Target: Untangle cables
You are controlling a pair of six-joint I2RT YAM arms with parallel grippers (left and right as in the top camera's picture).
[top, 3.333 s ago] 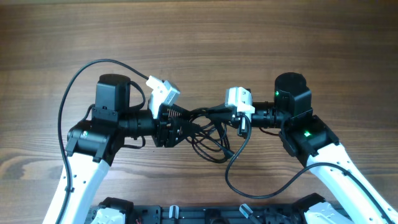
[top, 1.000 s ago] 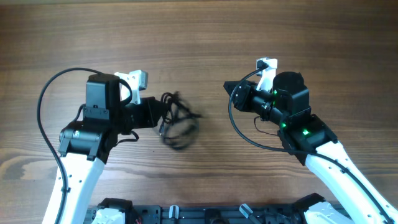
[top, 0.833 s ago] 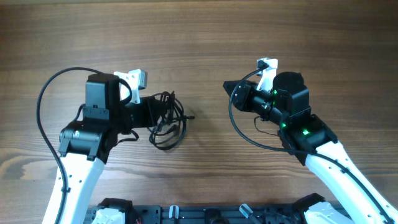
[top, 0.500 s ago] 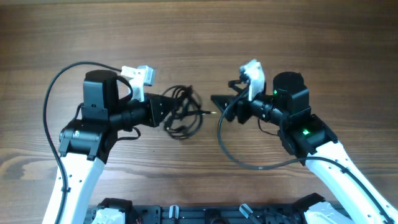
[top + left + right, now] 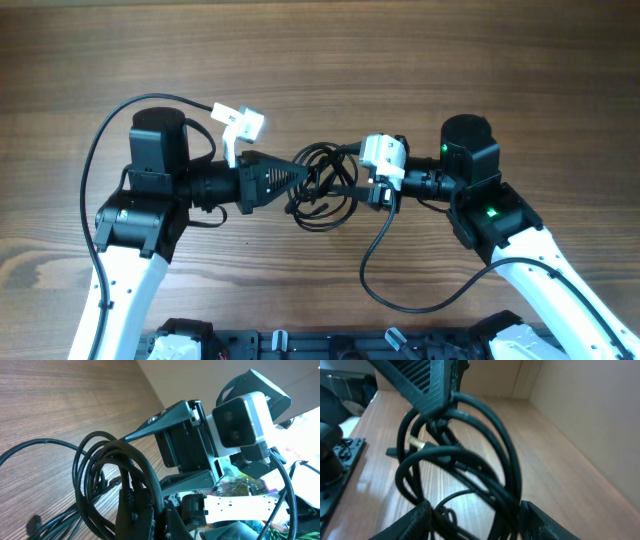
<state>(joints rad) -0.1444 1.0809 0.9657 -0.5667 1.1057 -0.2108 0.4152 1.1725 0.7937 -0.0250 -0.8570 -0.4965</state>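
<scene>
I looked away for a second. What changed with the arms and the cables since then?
The left gripper, shut on the cables, carried the bundle rightward toward the middle. The right gripper turned and came left to meet it; its open jaws now straddle the loops. Unchanged: the left gripper's hold, and the cables remain tangled.

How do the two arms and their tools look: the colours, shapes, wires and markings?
The left arm and the right arm have white lower links and black, boxy joint housings. Each wrist carries a small white camera. A thick black wire loops loosely from each arm to its wrist. The left tool and the right tool are black, with tapering fingers. Two green lights glow on the right arm.
</scene>
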